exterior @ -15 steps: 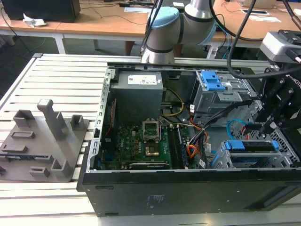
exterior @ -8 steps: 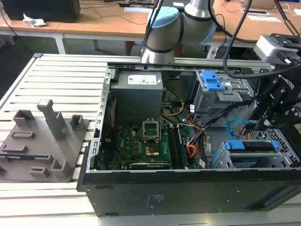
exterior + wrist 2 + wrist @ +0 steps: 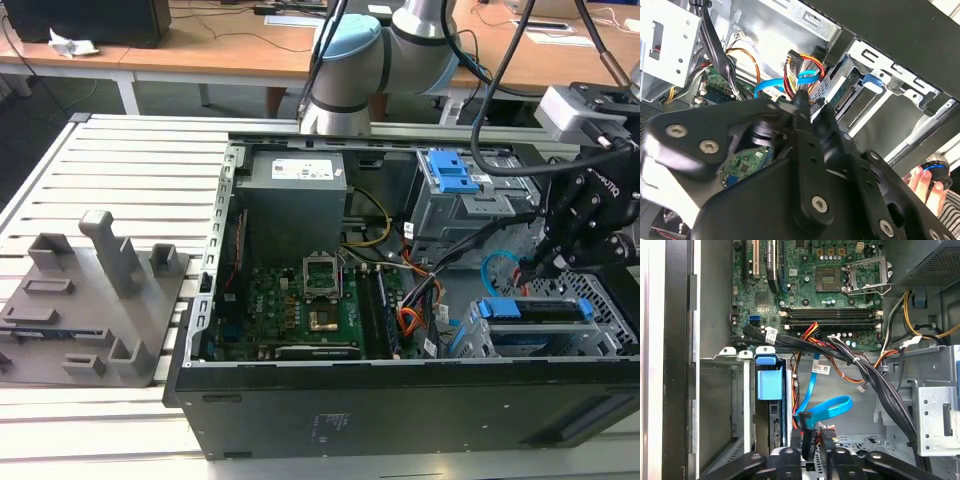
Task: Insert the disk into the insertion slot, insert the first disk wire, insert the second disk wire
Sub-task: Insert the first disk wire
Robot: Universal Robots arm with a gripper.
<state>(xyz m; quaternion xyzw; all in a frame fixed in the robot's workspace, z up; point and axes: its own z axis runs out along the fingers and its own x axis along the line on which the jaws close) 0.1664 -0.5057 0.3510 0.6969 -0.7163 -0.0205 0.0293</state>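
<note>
1. The hard drive sits in the drive cage
2. Just beside the drive, the gripper pinches the dark plug of the red and orange wire
3. The blue cable loops close beside the drive; it may snag the plug and skew it

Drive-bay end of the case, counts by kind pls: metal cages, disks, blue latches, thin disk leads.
Metal cages: 2, low cage and taller cage
Disk in blue carrier: 1
Blue latch: 1
Thin leads: 2, light blue cable and red-orange lead
Total: 6
</note>
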